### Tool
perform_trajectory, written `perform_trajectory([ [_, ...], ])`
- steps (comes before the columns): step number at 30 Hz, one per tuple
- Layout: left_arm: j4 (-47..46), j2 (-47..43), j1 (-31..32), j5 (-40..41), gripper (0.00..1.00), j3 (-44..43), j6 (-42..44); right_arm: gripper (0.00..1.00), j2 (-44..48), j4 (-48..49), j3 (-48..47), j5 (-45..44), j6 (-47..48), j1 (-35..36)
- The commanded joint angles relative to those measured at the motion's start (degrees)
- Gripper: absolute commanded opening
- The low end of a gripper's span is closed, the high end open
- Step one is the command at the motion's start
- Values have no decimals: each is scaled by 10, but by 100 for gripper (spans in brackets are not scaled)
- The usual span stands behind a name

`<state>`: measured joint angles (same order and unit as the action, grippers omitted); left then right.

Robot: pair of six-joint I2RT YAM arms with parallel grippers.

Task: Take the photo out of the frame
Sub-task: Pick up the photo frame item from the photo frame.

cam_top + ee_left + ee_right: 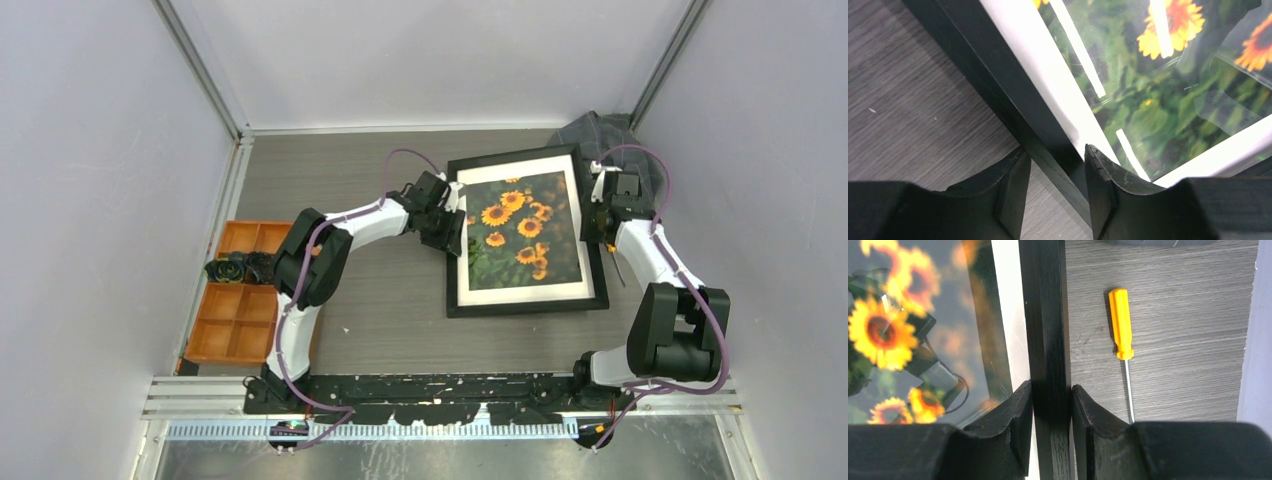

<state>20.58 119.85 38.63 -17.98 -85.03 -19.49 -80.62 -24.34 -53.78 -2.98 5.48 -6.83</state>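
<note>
Screwdriver (1120,322) lies in narrow strip between frame (1045,315) and right wall (1258,340); bare tabletop (380,300) between frame and orange tray (215,335).

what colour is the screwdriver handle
Orange; the screwdriver handle shows best in the right wrist view.

The surface (380,310) is grey wood-grain laminate, matt and faintly streaked. The frame (1048,330) has a black border with a fine open grain like painted wood, satin rather than shiny. Its glazing is glossy and throws bright strip reflections over the photo (1148,115), which looks smooth beneath it. The mat (1048,65) is plain white card, matt. The left arm's fingers (1108,190) and the right arm's fingers (1093,435) are matt black plastic, slightly scuffed at the edges. A screwdriver (1120,325) has a smooth orange plastic handle and a bare metal shaft. The compartment tray (238,322) is orange plastic, and a dark grey cloth (600,130) looks soft and creased.
</note>
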Motion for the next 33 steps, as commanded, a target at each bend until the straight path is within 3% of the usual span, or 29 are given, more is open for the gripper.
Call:
perform_trajectory([
  [1,17,53,4,26,43,-3,19,1,34,38,-28,22,-19,2],
  [4,26,65,9,29,43,-12,22,1,55,20,-32,22,-16,2],
  [7,34,78,15,31,52,-22,24,1,78,10,-25,49,-16,2],
  [11,50,96,22,37,56,-33,28,1,91,-5,-21,71,-22,2],
  [19,52,109,25,58,37,-16,31,1,103,-19,-15,87,-22,2],
  [25,46,123,26,36,17,-18,20,6,66,-34,-19,56,-19,2],
  [33,39,113,25,20,15,-19,16,8,-23,-9,-49,-14,-23,4],
])
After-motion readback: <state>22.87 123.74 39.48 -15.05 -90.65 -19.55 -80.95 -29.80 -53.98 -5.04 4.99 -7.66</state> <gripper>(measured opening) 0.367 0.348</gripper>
